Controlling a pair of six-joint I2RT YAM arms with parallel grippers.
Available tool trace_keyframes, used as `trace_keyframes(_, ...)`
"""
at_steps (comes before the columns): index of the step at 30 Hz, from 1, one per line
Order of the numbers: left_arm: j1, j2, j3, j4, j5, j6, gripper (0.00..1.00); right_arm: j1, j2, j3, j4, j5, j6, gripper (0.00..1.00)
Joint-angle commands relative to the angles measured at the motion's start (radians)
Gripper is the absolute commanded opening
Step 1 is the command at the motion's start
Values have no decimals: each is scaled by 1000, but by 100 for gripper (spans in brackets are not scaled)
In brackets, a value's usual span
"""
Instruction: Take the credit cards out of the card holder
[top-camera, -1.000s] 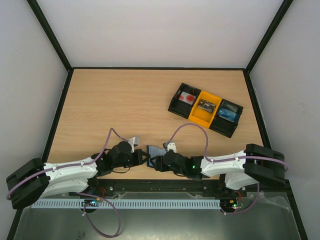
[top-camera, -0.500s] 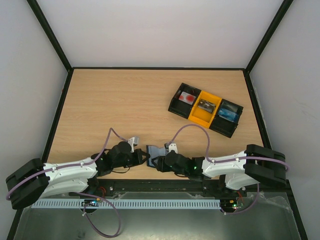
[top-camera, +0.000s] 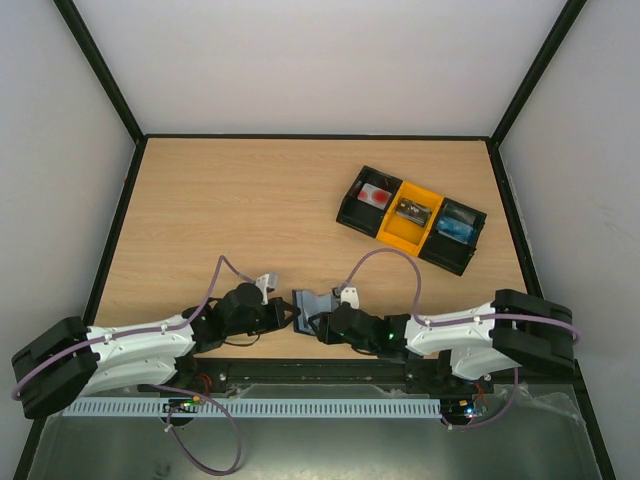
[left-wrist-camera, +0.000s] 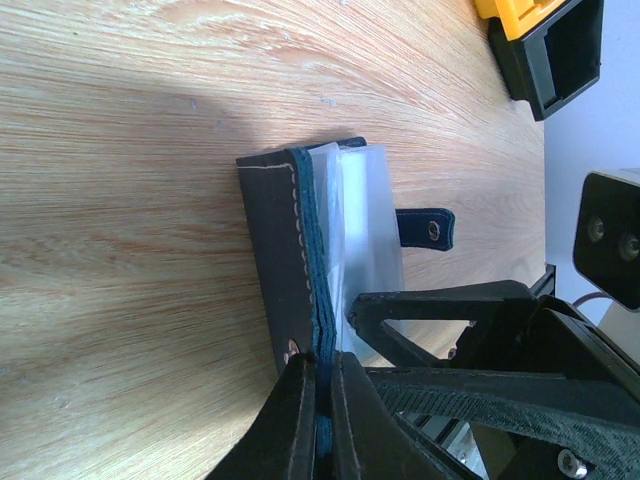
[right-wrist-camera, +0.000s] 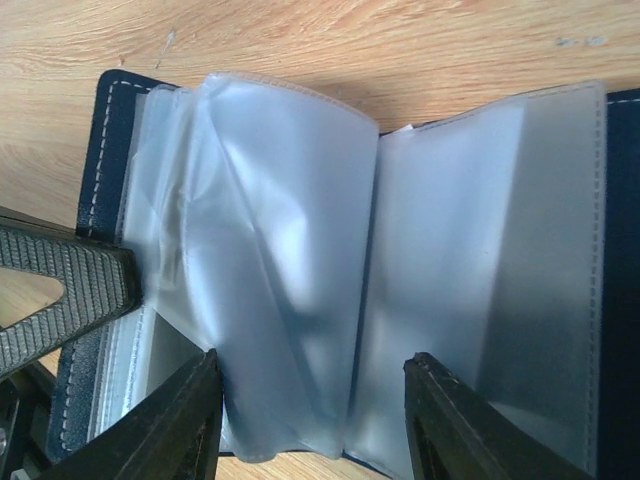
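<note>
the bench (top-camera: 250, 220) is pale wood, walled in white on three sides. the left arm (top-camera: 130, 350) and right arm (top-camera: 450, 335) lie low along its near edge, reaching inward until their wrists almost meet at the middle.

in the right half, toward the far right corner, the tray (top-camera: 352, 215) sits at a slant with three compartments in a row: black, yellow, black. the left black one holds the pink-white card (top-camera: 375, 195) with its red spot. the yellow middle one holds the black card (top-camera: 411, 210). the right black one holds a blue thing (top-camera: 459, 229) too small to make out.

the holder (top-camera: 310, 303) lies at the middle of the near edge, between the two wrists and well apart from the tray. it is spread open, navy cover down on the wood.

the left tool (left-wrist-camera: 322, 365) is closed tight, pinching the stitched edge of one navy cover flap. the right tool (right-wrist-camera: 310, 400) is partly open, its fingers (right-wrist-camera: 190, 420) standing either side of a loose bunch of sleeves with nothing clamped.

the sleeves (right-wrist-camera: 290, 250) are milky clear plastic, fanned up from the spine and crumpled on one side. whether any has a card in it i cannot tell.

the tab (left-wrist-camera: 425, 228) with its metal snap sticks out flat from the far flap onto the wood.
</note>
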Motion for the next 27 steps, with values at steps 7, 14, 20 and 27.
trace_keyframes(7,-7,-13,-3,16,-7,-8,3,4,-96,-16,-258,175,43,47)
trace_keyframes(14,-6,-13,1,23,-2,-3,3,4,-198,-44,-157,95,-16,46)
trace_keyframes(20,-6,-8,0,24,-4,-4,3,3,-217,-40,-37,-3,-28,48)
trace_keyframes(27,-6,-8,1,22,-2,-5,3,6,-85,3,8,-38,-46,53)
